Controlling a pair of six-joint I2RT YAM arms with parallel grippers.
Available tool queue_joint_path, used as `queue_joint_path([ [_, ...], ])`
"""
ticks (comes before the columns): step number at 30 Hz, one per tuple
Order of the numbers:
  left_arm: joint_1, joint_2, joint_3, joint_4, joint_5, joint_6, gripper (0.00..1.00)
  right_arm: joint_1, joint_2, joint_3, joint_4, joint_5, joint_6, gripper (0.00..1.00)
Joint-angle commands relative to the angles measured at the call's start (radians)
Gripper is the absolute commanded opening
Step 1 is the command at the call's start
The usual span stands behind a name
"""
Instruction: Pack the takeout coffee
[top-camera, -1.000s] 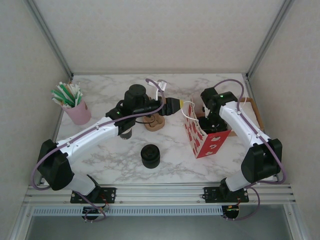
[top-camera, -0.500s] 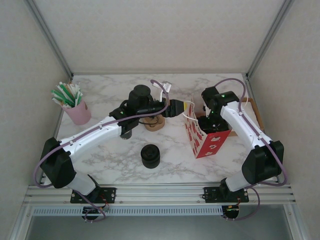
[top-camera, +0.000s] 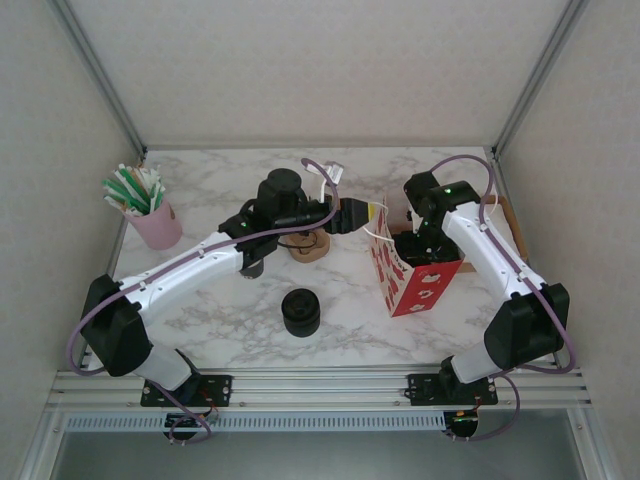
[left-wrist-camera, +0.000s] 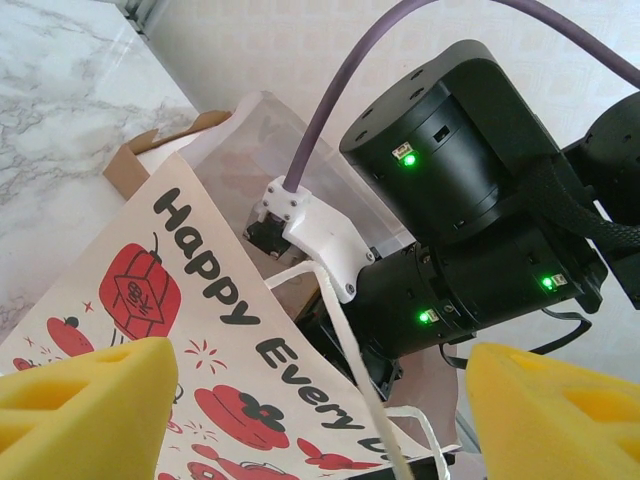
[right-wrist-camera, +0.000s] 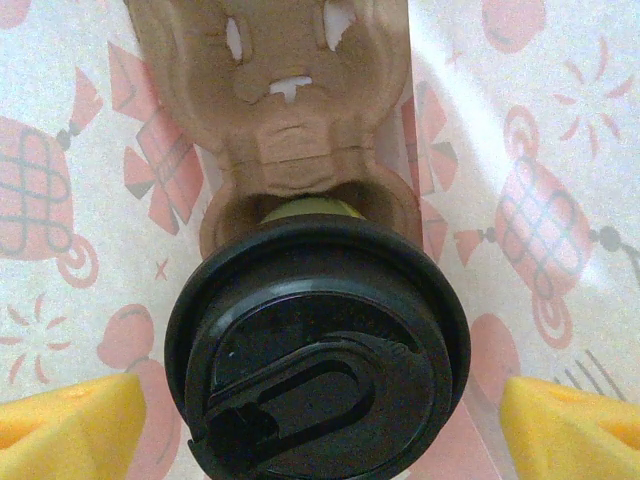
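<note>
Coffee cup (right-wrist-camera: 318, 340), one, stands in one bag (left-wrist-camera: 200, 330); left pincer (left-wrist-camera: 320, 405) and right pincer (right-wrist-camera: 322, 425) gape wide.

Takeout coffee (right-wrist-camera: 318, 350) black-lidded; bag (left-wrist-camera: 200, 330) cream, red prints.

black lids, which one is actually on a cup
The lid inside the patterned bag, capping the greenish cup in the brown carrier; the squat stack on the table is black top to bottom.
</note>
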Motion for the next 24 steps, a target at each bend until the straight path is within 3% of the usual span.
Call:
queue_joint_path([
  [1,-0.009,0.006,0.03,-0.002,0.009,0.02,0.76,-0.006,-0.03,0.034,-0.034,0.011,0.009,0.92],
  [24,-0.01,0.013,0.049,-0.018,0.005,0.027,0.75,-0.006,-0.059,0.072,-0.062,0.021,0.014,0.95],
])
